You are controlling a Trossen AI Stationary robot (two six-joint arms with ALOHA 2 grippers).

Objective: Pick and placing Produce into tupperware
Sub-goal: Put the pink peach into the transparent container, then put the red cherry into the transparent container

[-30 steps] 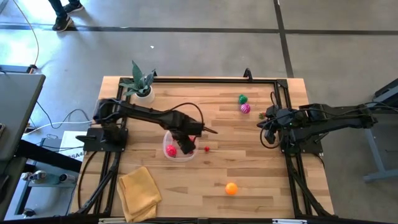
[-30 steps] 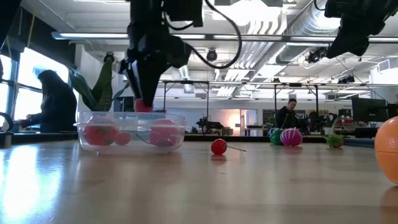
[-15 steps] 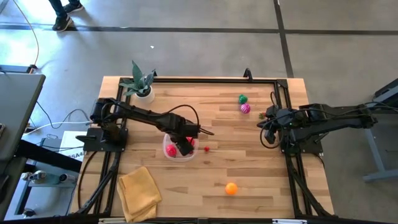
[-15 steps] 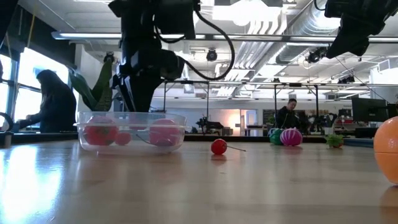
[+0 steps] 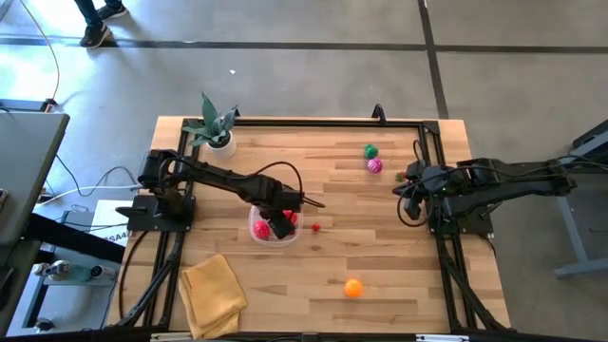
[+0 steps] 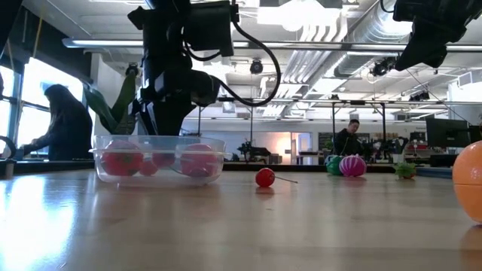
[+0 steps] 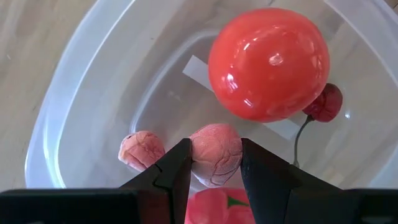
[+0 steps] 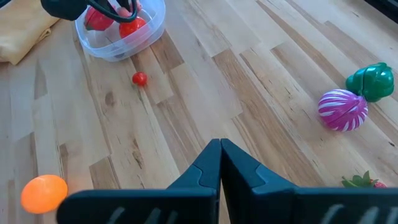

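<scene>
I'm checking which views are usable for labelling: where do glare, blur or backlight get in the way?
Left wrist view: a glossy highlight sits on the big red ball in the tupperware, and the left gripper is blurred up close. Low view: bright windows and ceiling lights silhouette the arm; the orange fruit is cut off at the edge. High view: sunlight washes out the floor at top left.

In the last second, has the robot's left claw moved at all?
Yes. The left gripper has dropped toward the table, from above the tupperware's rim to down inside it, shut on a pink produce piece.
</scene>
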